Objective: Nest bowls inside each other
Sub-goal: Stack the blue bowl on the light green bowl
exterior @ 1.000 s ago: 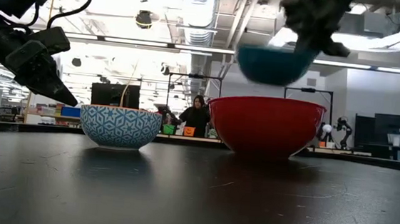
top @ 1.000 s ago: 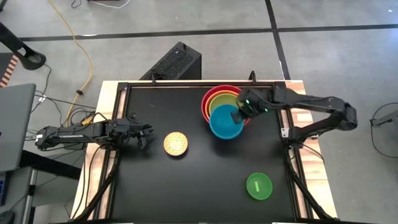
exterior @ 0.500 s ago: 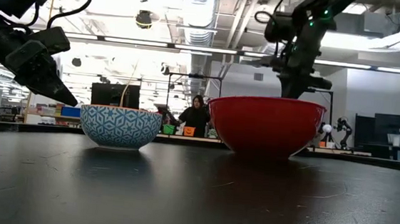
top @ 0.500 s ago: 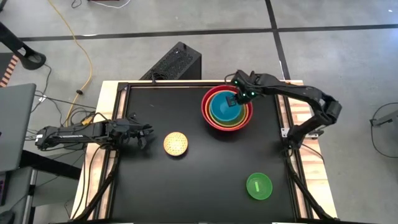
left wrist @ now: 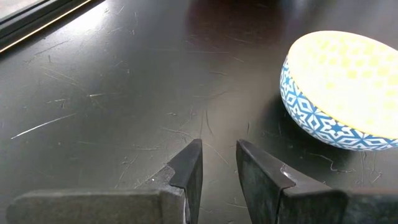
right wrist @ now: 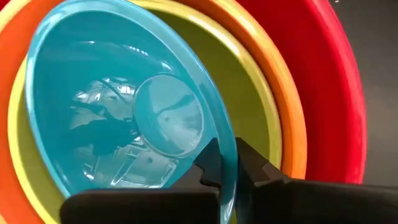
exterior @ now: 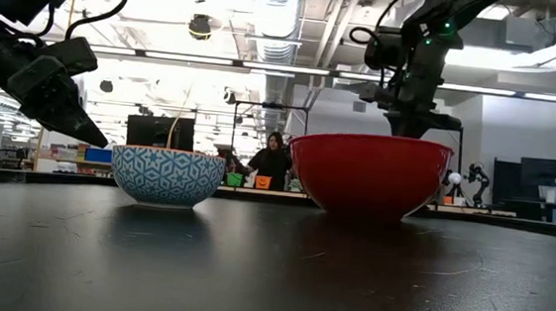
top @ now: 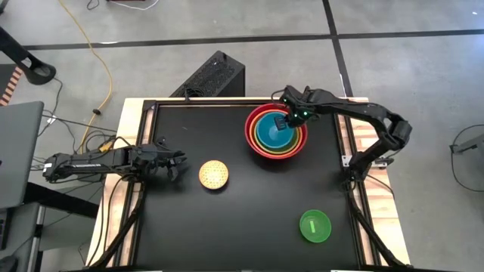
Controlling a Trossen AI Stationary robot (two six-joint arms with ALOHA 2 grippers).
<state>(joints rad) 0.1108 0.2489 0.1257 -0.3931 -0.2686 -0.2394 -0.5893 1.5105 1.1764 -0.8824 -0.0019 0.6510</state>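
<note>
Four bowls sit nested at the table's far right: red point(top: 298, 145) outermost, then orange point(right wrist: 292, 134), lime green point(right wrist: 252, 106) and blue point(top: 268, 128) innermost. My right gripper point(top: 284, 122) reaches down into the stack from its far side and is shut on the blue bowl. The small speckled yellow bowl point(top: 214, 174), blue-patterned outside point(exterior: 167, 175), stands on its base at mid-table. The small bright green bowl point(top: 315, 226) lies near the front right corner. My left gripper point(left wrist: 217, 158) waits low at the table's left, short of the yellow bowl point(left wrist: 339, 93), with a narrow empty gap between its fingers. My right gripper holds the blue bowl by its rim point(right wrist: 229, 158) on the far side. One finger point(right wrist: 211, 163) is inside the bowl and the other point(right wrist: 252, 167) outside, between the blue and lime green walls. The fingers come steeply from above. The blue bowl sits inside the lime green bowl.
The table top point(top: 227, 227) is black, with a raised frame along its edges. The low view shows only the red bowl's wall point(exterior: 369, 175) of the stack. A person point(exterior: 272, 162) stands far off in the room behind. A black box point(top: 212, 75) lies on the floor beyond the far edge.
My right gripper has carried the blue bowl from above the stack's near right side toward the far edge and down. The bowl now lies inside the lime green bowl, below the red rim. The gripper has stayed shut on it and has barely moved lately.
</note>
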